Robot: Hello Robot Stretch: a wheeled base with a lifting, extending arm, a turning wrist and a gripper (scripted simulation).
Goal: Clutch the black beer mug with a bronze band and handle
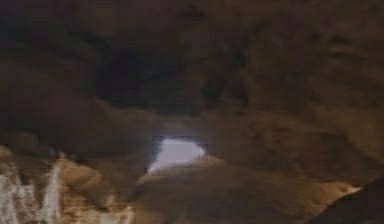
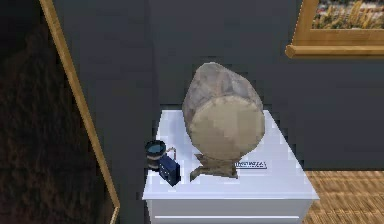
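Here, one mug (image 2: 156, 153), one statue (image 2: 225, 110), one cabinet (image 2: 282, 176)

We see the framed picture (image 2: 345, 28) cut off by the arm side view's top and right edges, and the white table (image 2: 280, 176) by its bottom edge. The dark mug (image 2: 154, 152) is small, but we can tell its pale blue band. We cannot identify the forward view's brown mass (image 1: 215, 190).

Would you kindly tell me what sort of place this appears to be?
Probably a furnished room of a house, perhaps a hallway or sitting room: a white cabinet stands against a dark wall, bearing a rounded stone-like sculpture and a dark mug, with a gold-framed picture hanging on that wall.
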